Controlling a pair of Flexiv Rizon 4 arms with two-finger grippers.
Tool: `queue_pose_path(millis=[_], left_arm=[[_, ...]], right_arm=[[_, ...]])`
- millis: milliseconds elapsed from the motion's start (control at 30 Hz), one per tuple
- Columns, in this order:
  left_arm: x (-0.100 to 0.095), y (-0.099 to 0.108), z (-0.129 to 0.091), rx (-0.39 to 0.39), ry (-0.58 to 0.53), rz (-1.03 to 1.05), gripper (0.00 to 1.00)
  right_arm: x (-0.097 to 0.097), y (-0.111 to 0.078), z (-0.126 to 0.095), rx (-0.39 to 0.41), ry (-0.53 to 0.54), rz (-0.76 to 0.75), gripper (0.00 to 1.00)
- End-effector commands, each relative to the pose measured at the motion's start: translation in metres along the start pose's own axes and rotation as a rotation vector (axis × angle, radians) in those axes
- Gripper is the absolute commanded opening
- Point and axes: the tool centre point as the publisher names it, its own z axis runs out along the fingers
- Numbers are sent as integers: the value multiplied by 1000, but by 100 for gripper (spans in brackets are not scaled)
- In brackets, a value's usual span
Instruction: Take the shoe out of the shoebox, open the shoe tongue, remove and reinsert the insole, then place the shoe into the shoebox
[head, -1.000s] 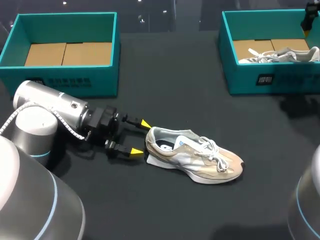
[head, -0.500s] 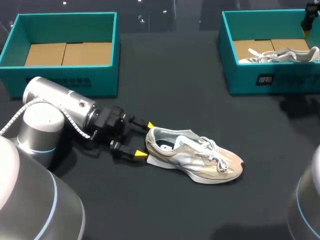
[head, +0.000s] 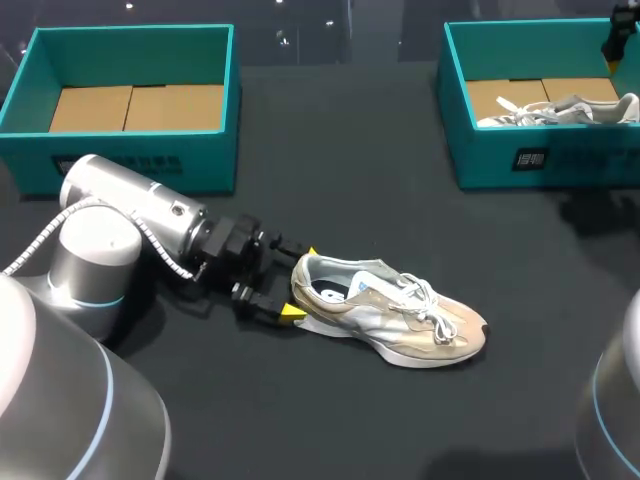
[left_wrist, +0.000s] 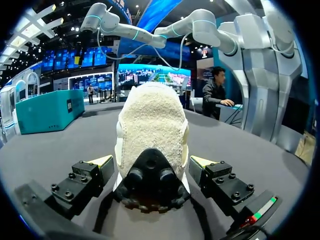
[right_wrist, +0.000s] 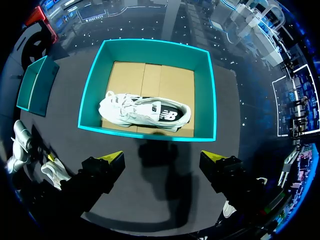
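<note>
Head view: my left gripper (head: 300, 282) has slid forward across the black table (head: 340, 180), and its spread fingers now flank the heel of the beige mesh sneaker (head: 400, 315); a grasp looks imminent.

Left wrist view: the heel sits between my parted fingers, not yet pinched.

Right wrist view: my right gripper (right_wrist: 162, 159), spread and empty, hangs above the teal cardboard shoebox (right_wrist: 150, 52) holding a white sneaker (right_wrist: 142, 112).

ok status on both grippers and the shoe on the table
Left gripper open, straddling heel of the beige lace-up sneaker. Right gripper open above the teal cardboard shoebox holding a white sneaker. Beige one upright on the black table, nothing blocking it.
</note>
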Motion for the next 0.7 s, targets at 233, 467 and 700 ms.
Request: queue_pose_path(millis=[233, 467, 700], left_arm=[[0, -1, 10, 3, 3, -34, 100], [4, 1, 19, -2, 13, -45, 100], [-1, 7, 26, -17, 4, -59, 96]], right_arm=[[0, -1, 0, -1, -2, 1, 100], [0, -1, 0, -1, -2, 1, 100], [0, -1, 0, -1, -2, 1, 100]])
